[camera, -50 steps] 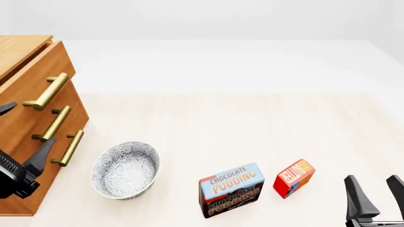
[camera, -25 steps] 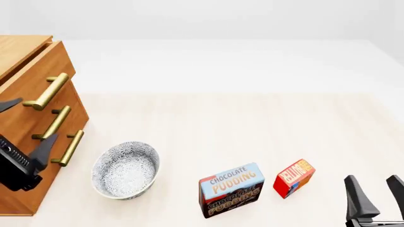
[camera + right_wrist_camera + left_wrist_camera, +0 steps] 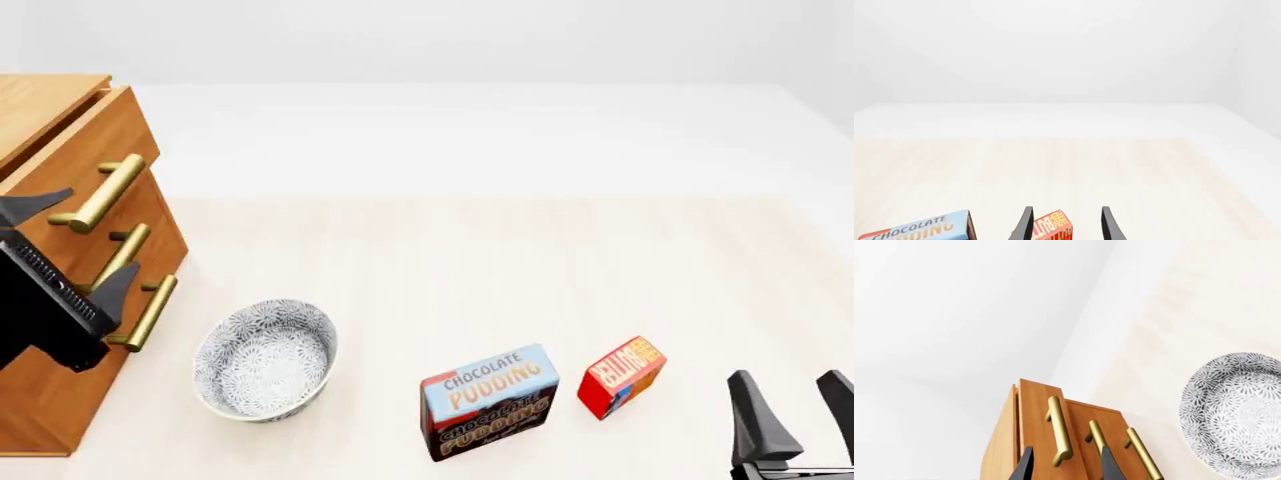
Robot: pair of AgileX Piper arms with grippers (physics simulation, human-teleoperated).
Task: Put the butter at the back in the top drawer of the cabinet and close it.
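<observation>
- Cabinet (image 3: 60,250) at far left of table (image 3: 534,270), three drawers stacked, all fronts look pushed in.
- Top drawer (image 3: 74,165) looks shut; its brass handle (image 3: 96,195) runs diagonally in front view.
- Left gripper (image 3: 74,245) in front of cabinet face, fingers spread apart, holding nothing. One fingertip sits by the near end of the top handle, the other by the middle handle (image 3: 114,265).
- Left wrist view: the two dark fingertips (image 3: 1026,467) straddle the near end of the top drawer's handle (image 3: 1061,432); contact with it can't be told. Bowl (image 3: 1234,415) seen at the side.
- Bowl (image 3: 264,358), white with grey floral pattern, stands on table just right of cabinet, near the bottom handle (image 3: 144,312).
- Butter (image 3: 621,375) on table at near right, red box with orange band, standing tilted. Not in drawer.
- Chocolate pudding box (image 3: 489,400) just left of butter, small gap between them, bigger than butter.
- Right gripper (image 3: 797,405) at near right corner, right of butter and apart from it, fingers parted, empty.
- Right wrist view: butter (image 3: 1053,226) lines up between the right fingers (image 3: 1025,225); pudding box (image 3: 917,230) off to the side.
- Right gripper not touching butter in front view.
</observation>
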